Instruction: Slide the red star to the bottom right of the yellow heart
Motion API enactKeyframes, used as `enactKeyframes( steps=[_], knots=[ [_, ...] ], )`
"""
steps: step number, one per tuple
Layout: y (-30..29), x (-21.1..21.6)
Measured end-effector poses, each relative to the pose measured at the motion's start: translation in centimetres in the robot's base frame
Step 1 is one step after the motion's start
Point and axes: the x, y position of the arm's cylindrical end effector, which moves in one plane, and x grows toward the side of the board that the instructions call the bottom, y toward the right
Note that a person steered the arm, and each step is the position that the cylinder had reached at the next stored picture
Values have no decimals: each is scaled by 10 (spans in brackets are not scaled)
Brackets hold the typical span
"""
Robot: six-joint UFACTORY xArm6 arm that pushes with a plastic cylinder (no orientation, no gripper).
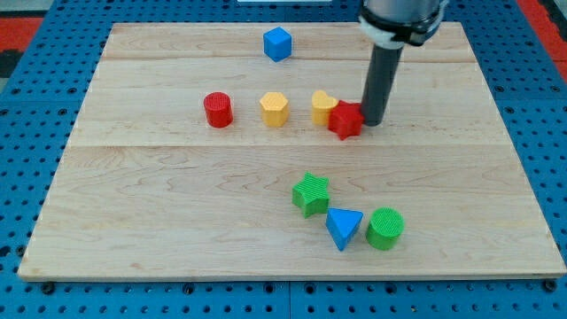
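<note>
The red star (pixel 345 119) lies on the wooden board (pixel 177 213), touching the lower right side of the yellow heart (pixel 323 106). My tip (pixel 372 121) stands right against the red star's right side, at the view's upper middle. The rod rises straight up from there to the arm at the view's top.
A yellow hexagon (pixel 275 109) and a red cylinder (pixel 218 110) lie in a row left of the heart. A blue cube (pixel 277 43) is near the top edge. A green star (pixel 311 193), a blue triangle (pixel 343 228) and a green cylinder (pixel 384 229) cluster at lower right.
</note>
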Motion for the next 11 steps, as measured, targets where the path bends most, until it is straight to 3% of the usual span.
enactKeyframes(
  steps=[3,6,10,11],
  knots=[
    [-167,52],
    [-179,1],
    [-96,18],
    [-127,-2]
  ],
)
